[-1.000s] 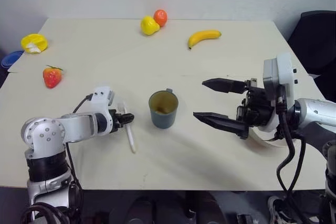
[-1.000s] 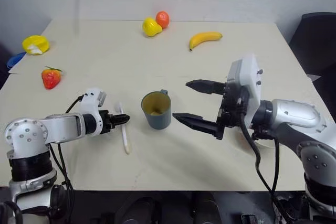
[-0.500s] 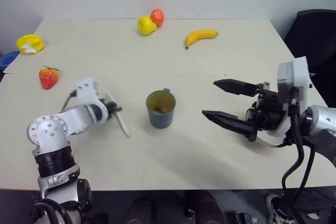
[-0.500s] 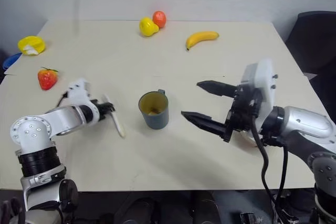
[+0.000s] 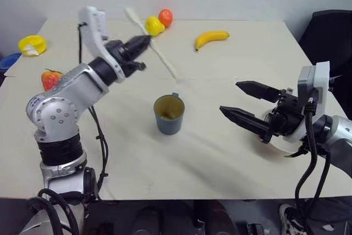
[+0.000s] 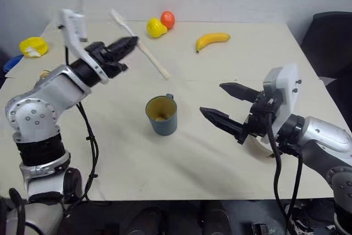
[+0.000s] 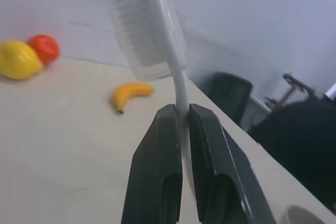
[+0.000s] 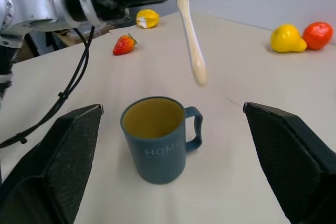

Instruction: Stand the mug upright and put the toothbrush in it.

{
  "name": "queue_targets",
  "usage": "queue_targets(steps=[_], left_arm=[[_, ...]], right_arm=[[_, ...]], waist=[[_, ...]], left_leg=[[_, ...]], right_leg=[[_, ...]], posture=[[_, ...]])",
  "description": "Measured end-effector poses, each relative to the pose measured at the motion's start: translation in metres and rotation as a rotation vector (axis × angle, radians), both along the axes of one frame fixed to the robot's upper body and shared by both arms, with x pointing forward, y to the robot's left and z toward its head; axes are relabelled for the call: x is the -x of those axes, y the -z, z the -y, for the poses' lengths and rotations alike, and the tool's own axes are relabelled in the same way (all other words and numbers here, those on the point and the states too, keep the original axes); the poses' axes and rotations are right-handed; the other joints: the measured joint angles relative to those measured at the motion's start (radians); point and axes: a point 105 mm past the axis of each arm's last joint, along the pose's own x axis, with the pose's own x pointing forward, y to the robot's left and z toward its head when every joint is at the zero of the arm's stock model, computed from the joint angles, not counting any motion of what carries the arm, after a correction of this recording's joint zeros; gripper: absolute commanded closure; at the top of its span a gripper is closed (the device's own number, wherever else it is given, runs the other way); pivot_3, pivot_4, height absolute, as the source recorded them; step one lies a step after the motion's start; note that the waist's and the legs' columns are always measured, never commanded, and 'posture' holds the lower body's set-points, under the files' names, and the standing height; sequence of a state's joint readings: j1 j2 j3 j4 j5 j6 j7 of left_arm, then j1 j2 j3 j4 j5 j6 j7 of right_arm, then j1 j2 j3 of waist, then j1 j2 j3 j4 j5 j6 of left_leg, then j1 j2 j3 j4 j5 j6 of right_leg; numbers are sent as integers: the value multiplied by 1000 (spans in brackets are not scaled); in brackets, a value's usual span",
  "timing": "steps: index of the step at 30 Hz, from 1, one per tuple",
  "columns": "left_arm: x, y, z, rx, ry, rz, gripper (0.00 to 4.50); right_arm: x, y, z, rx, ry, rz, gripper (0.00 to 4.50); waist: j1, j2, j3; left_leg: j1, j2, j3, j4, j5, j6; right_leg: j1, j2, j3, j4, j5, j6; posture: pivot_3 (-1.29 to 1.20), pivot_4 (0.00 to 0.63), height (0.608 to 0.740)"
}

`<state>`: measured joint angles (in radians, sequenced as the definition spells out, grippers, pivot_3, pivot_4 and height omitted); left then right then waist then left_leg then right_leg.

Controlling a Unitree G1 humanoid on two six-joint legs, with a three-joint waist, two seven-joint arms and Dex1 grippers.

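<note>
A: Mug [image 5: 169,114] status?
B: Upright on the beige desk [image 5: 231,70]. Smooth teal cylinder, loop handle, tan inside; contents can't tell.
A: Toothbrush [image 5: 152,50]?
B: Slim white plastic, in the air above and behind the mug. Left hand [image 5: 144,41] clenched on its handle.
A: Right hand [image 5: 238,101]?
B: Just right of the mug, black fingers spread, holding nothing.

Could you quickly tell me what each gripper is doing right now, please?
Left gripper: shut on the slim white plastic toothbrush, held in the air.
Right gripper: open, holding nothing.
</note>
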<state>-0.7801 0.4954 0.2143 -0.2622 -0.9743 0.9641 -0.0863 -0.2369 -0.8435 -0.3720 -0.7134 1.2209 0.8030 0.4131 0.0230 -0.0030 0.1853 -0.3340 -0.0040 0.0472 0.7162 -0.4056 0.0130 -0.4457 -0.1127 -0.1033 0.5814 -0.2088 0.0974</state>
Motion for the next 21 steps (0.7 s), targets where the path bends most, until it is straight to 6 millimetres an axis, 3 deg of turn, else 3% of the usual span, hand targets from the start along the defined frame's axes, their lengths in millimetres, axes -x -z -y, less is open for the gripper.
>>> queue_targets(steps=[5,21], left_arm=[[13,8,1,-217,88,101,4371],[28,1,-8,-322,208,171,4371]], right_arm=[[-3,5,4,4,40,-14,0],[-5,8,8,15,73,-8,0]], waist=[[-1,1,0],[3,1,1]], left_leg=[[0,2,1,-1,0,0],[-2,1,-8,-1,-1,2]], right_leg=[[0,1,0,0,-1,-1],[0,0,-1,-3,0,0]], posture=[[0,150,740],[0,150,740]])
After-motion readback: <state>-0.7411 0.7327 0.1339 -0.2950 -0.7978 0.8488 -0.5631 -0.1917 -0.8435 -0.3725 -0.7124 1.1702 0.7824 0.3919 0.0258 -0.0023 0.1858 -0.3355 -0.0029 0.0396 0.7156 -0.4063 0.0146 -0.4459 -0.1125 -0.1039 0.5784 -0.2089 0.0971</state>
